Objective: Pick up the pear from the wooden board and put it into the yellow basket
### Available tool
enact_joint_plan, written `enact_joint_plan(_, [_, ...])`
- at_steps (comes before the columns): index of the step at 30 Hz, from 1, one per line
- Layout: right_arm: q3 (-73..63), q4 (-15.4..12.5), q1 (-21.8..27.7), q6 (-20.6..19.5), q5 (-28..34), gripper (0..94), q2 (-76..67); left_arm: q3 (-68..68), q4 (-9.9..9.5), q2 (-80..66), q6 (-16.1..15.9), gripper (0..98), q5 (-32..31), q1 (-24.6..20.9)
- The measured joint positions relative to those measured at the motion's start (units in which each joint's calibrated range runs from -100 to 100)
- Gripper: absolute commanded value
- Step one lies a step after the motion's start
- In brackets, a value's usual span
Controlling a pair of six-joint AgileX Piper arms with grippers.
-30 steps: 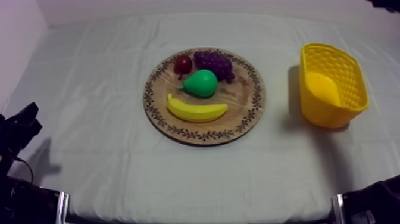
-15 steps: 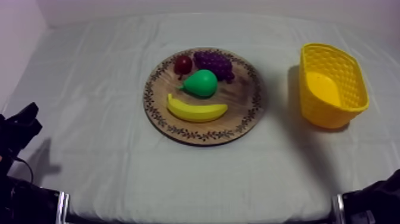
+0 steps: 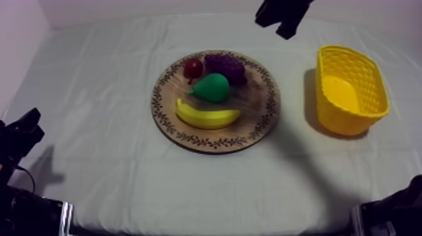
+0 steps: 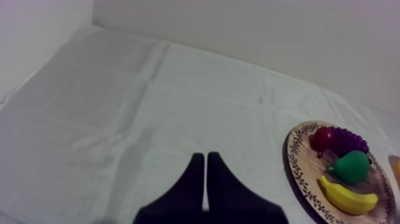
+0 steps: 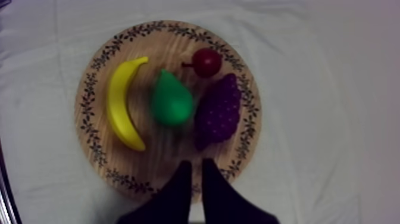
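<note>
The green pear (image 3: 212,88) lies on its side near the middle of the round wooden board (image 3: 259,103), its narrow end seemingly pointing left. The yellow basket (image 3: 370,94) stands upright, well apart, to the board's right.

**Setting: a staged robot test bench, of the kind found in a laboratory.** The table (image 3: 94,94) is covered by a grey-white cloth, and plain pale walls (image 4: 238,24) close it in at the back and at one side. The props are toys: a banana (image 3: 207,117), a pear (image 3: 212,87), a bunch of grapes (image 3: 226,66) and a small red fruit (image 3: 193,67). They are laid out on a round wooden board (image 3: 264,107) with a patterned rim, with a yellow basket (image 3: 344,122) set well apart from it on the cloth. My own two black arms flank the scene: my left arm (image 3: 19,135) low at the near corner, my right arm (image 3: 282,16) above the far edge.
</note>
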Motion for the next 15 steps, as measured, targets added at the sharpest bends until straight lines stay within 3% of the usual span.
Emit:
enact_joint_plan(4, [-0.15, 0.63, -1.02, -0.94, 0.0, 58.2, 1.7, 0.0, 0.0, 0.0, 0.0, 0.1, 0.0, 0.0])
enact_joint_plan(7, [-0.82, 1.77, -1.84, -1.49, -0.01, 75.1, 3.18, 0.0, 0.0, 0.0, 0.0, 0.1, 0.0, 0.0])
enact_joint_plan(10, [-1.65, 2.84, -2.54, -2.04, -0.18, 82.3, 4.78, 0.0, 0.0, 0.0, 0.0, 0.1, 0.0, 0.0])
enact_joint_plan(15, [-4.36, 3.1, -2.94, -2.0, -0.87, 85.4, 8.57, 0.0, 0.0, 0.0, 0.0, 0.1, 0.0, 0.0])
